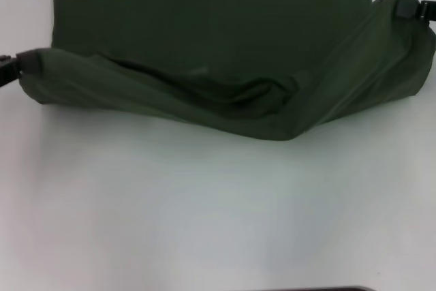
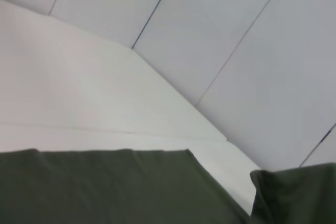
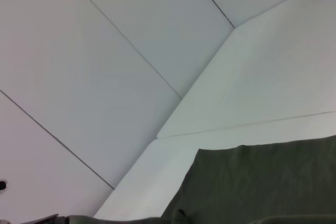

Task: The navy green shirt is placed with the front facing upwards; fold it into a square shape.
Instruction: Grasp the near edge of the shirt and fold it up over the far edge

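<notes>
Shirt: you see the navy green shirt lying across the far half of the white table, dark and plain; no letters or collar are visible from here.

Left gripper: the left gripper is at the far left edge of the picture, pinching the left end of the near hem.

Right gripper: the right gripper is at the far right, higher than the left one, pinching the right end of the same hem.

Why held so: I judge that both arms lift the near edge to carry it over the far part of the shirt, so the cloth folds in half. Because only the two ends are held, the middle of the hem sags down and touches the table.

Edges: the far edge of the shirt lies flat and straight, near the far border of the table. The lifted edge is not level; the right side is raised more.

Fold under the sag: there seems to be a crease or pocket in the middle, but the shadow is deep, so I cannot be sure how the layers lie.

Open room: all the near half of the table is bare, so you have room to move there. At the far side little table remains behind the shirt.

Wrist views: they show only cloth, table and wall panels.
</notes>
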`<state>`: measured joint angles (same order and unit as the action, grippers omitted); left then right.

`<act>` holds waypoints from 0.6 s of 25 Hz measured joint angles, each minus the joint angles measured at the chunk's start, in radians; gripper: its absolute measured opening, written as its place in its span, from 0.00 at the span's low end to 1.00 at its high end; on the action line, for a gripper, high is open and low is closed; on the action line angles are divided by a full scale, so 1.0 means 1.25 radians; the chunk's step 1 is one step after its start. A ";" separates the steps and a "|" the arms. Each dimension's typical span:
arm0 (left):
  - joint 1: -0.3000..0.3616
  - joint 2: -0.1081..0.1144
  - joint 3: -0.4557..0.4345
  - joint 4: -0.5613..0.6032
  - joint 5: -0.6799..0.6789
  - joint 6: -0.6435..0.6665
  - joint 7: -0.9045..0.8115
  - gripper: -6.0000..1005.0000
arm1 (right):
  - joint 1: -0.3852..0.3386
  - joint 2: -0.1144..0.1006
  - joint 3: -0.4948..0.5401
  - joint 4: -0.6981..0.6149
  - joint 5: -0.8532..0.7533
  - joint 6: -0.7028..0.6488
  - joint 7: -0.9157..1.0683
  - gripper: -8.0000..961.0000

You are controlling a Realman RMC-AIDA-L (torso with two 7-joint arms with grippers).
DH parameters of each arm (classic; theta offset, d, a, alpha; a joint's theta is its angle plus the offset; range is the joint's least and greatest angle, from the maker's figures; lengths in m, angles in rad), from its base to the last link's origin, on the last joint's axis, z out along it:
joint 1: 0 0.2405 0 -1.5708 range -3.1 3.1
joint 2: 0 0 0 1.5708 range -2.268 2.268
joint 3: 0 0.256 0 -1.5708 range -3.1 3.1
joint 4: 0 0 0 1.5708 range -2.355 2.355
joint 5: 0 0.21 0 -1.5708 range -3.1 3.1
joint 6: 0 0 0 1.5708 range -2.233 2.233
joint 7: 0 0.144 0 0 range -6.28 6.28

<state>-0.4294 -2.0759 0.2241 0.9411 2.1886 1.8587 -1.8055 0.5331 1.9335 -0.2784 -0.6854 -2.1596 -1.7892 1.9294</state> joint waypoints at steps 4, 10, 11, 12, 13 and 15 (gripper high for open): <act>0.004 0.001 -0.008 0.007 -0.028 0.004 -0.001 0.01 | -0.012 0.001 0.004 0.000 0.003 -0.003 0.000 0.05; 0.003 0.005 -0.014 0.013 -0.051 0.013 -0.005 0.01 | -0.016 -0.009 0.004 -0.002 0.011 -0.003 0.009 0.05; 0.002 0.006 -0.016 0.013 -0.057 0.015 -0.006 0.01 | -0.013 -0.010 0.004 -0.002 0.011 -0.002 0.011 0.05; 0.002 0.006 -0.017 0.013 -0.062 0.016 -0.006 0.01 | -0.010 -0.012 0.003 -0.002 0.011 0.000 0.013 0.05; 0.002 0.006 -0.018 0.013 -0.066 0.018 -0.006 0.01 | -0.007 -0.014 0.002 -0.002 0.011 0.002 0.015 0.05; 0.001 0.006 -0.020 0.013 -0.076 0.022 -0.006 0.01 | -0.002 -0.014 0.000 -0.002 0.011 0.003 0.017 0.05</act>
<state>-0.4278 -2.0685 0.1988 0.9575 2.0933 1.8857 -1.8128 0.5310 1.9155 -0.2785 -0.6874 -2.1455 -1.7848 1.9509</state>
